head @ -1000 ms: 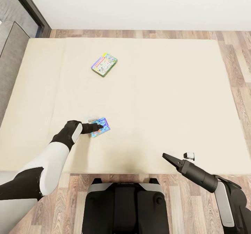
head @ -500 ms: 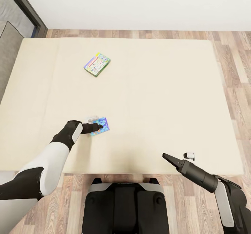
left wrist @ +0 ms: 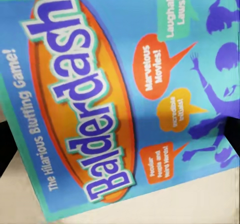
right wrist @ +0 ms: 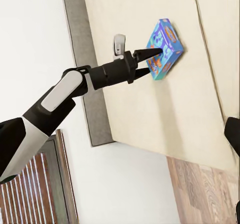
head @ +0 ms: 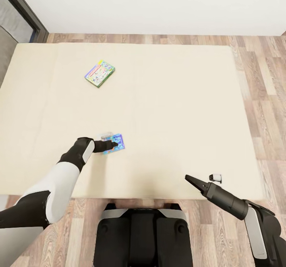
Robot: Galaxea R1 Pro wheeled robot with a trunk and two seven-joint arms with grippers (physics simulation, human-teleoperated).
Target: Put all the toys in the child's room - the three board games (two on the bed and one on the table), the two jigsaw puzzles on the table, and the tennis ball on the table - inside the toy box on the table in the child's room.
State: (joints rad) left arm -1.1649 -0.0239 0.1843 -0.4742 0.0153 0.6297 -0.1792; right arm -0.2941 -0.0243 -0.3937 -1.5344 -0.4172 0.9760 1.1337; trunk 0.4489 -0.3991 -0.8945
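Bed: cream mattress lying across the middle of the head view, wooden floor showing around it, white wall beyond
Balderdash board game: blue box held in the left gripper above the bed near the robot's edge; its printed lid is facing the left wrist camera close up
Left gripper: reaching over that box, its dark fingers straddling the box at one end, as the right wrist view is showing; fingers are closed on the box, so it is being held
Second board game: multicoloured box lying flat farther up the bed, well apart from the first
Right gripper: hanging over the near edge of the bed, carrying nothing, fingers spread open; probably waiting out of the way
Small white piece: sitting just beside the right gripper; it is that gripper's own camera mount
Obstacles: nothing is lying between the left gripper and its box
Toy box and table: not appearing at this moment
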